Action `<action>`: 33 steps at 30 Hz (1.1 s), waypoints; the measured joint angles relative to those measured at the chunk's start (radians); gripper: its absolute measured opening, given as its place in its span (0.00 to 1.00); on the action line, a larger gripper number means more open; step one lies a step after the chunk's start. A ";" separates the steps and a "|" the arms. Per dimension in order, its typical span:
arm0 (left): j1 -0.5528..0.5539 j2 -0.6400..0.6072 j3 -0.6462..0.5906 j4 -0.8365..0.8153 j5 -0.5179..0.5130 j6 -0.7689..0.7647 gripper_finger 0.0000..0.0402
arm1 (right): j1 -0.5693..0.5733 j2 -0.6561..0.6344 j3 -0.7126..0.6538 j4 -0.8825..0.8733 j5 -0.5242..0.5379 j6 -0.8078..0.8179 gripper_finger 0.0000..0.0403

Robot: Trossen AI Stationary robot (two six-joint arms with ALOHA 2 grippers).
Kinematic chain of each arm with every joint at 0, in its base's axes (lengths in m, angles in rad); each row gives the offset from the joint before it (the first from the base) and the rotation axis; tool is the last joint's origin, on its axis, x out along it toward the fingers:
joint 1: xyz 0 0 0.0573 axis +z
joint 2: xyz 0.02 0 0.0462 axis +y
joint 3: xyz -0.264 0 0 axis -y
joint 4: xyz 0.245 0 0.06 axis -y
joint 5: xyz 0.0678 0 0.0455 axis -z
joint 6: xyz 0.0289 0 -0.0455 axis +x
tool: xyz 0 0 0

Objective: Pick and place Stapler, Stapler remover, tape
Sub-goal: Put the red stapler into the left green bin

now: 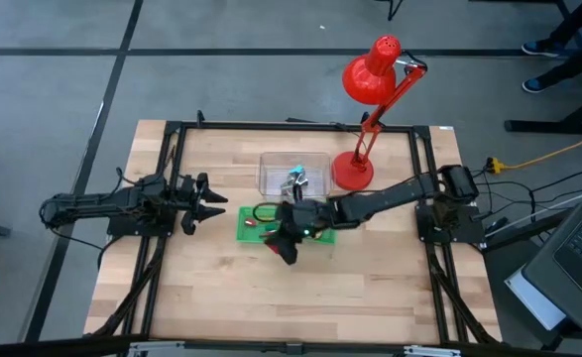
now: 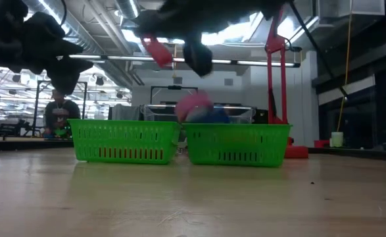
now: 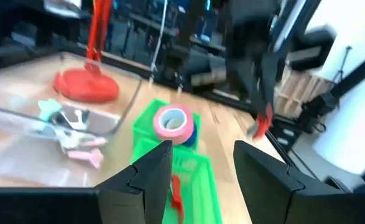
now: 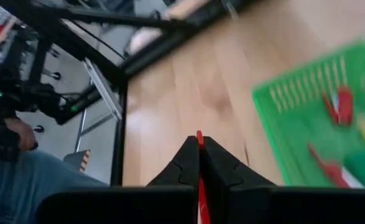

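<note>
My right gripper [image 1: 289, 252] hangs above the near side of two green baskets [image 1: 256, 226], shut on a small red thing [image 4: 199, 138] whose kind I cannot tell. The red thing also shows high above the baskets in the low view [image 2: 156, 51]. A pink roll of tape [image 3: 173, 121] lies on a blue one [image 2: 214, 116] in a green basket [image 3: 191, 165], beside more red pieces [image 4: 336, 104]. My left gripper [image 1: 216, 205] waits open at the table's left, level, with nothing between its fingers [image 3: 146, 177]. My right gripper pinches the small red thing between its two shut fingers [image 4: 185, 163]; only a thin red edge [image 4: 199, 135] shows past their free ends. The fingers slant downward toward the table's near left. The red thing is lifted clear of the baskets and the table.
A clear box [image 1: 295, 172] with small clips and pink and teal bits [image 3: 67, 127] stands behind the baskets. A red desk lamp [image 1: 370, 74] has its base [image 1: 352, 171] at the box's right. Black frame rails [image 1: 176, 178] run around the wooden table.
</note>
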 joint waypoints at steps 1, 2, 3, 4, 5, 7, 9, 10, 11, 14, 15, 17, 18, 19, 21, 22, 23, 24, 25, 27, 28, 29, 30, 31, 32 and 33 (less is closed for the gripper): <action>0.000 0.016 0.000 0.005 0.010 -0.003 0.42 | -0.007 0.000 0.018 0.000 0.000 -0.022 0.00; 0.000 0.033 0.000 0.013 0.020 -0.004 0.42 | -0.014 0.000 0.035 -0.004 -0.001 -0.039 0.00; 0.000 0.049 0.000 0.027 0.025 -0.005 0.42 | -0.020 0.000 0.055 -0.014 -0.001 -0.056 0.00; 0.000 0.065 0.000 0.051 0.027 -0.005 0.42 | -0.027 0.000 0.074 -0.028 0.003 -0.073 0.00; 0.000 0.082 0.000 0.081 0.027 -0.005 0.42 | -0.032 0.000 0.094 -0.044 0.018 -0.091 0.00; 0.000 0.118 0.000 0.143 0.027 -0.004 0.42 | -0.044 0.000 0.136 -0.078 0.060 -0.138 0.00; 0.000 0.156 0.000 0.215 0.026 0.007 0.42 | -0.057 0.000 0.175 -0.119 0.105 -0.183 0.00; 0.000 0.174 0.000 0.251 0.026 0.011 0.42 | -0.064 0.000 0.190 -0.135 0.126 -0.197 0.00; 0.000 0.193 0.000 0.282 0.026 0.011 0.42 | -0.072 0.000 0.202 -0.145 0.148 -0.214 0.00; 0.000 0.259 0.015 0.333 0.025 0.011 0.42 | -0.095 0.000 0.221 -0.151 0.184 -0.242 0.00; 0.000 0.281 0.029 0.332 0.025 0.012 0.42 | -0.103 0.000 0.227 -0.151 0.189 -0.246 0.00; 0.000 0.328 0.063 0.345 0.023 0.014 0.42 | -0.117 0.000 0.233 -0.148 0.191 -0.260 0.00; 0.000 0.353 0.082 0.358 0.023 0.021 0.42 | -0.123 0.000 0.234 -0.145 0.192 -0.265 0.00; 0.000 0.377 0.103 0.364 0.023 0.041 0.42 | -0.128 0.000 0.234 -0.143 0.193 -0.267 0.00; 0.000 0.422 0.144 0.365 0.023 0.090 0.42 | -0.137 0.000 0.234 -0.125 0.194 -0.271 0.00; 0.000 0.445 0.163 0.364 0.023 0.114 0.42 | -0.140 0.000 0.234 -0.111 0.194 -0.271 0.00; 0.000 0.467 0.181 0.365 0.023 0.134 0.42 | -0.144 0.000 0.234 -0.095 0.194 -0.272 0.00; 0.000 0.488 0.195 0.365 0.022 0.150 0.42 | -0.146 0.000 0.234 -0.079 0.191 -0.276 0.00; 0.002 0.510 0.207 0.363 0.022 0.161 0.42 | -0.147 0.000 0.234 -0.061 0.191 -0.286 0.00; 0.010 0.550 0.230 0.363 0.022 0.168 0.42 | -0.147 0.000 0.234 -0.027 0.191 -0.298 0.00; 0.015 0.569 0.240 0.364 0.022 0.166 0.42 | -0.147 0.000 0.234 -0.012 0.190 -0.300 0.00; 0.022 0.587 0.248 0.363 0.022 0.154 0.42 | -0.147 0.000 0.234 -0.003 0.190 -0.301 0.00; 0.029 0.603 0.256 0.363 0.022 0.138 0.43 | -0.147 0.000 0.234 0.005 0.190 -0.301 0.00; 0.038 0.618 0.262 0.369 0.022 0.125 0.44 | -0.147 0.000 0.234 0.012 0.190 -0.303 0.00; 0.045 0.635 0.266 0.391 0.021 0.114 0.46 | -0.147 0.000 0.234 0.019 0.190 -0.309 0.00; 0.050 0.648 0.267 0.423 0.021 0.100 0.48 | -0.147 0.000 0.234 0.023 0.190 -0.318 0.00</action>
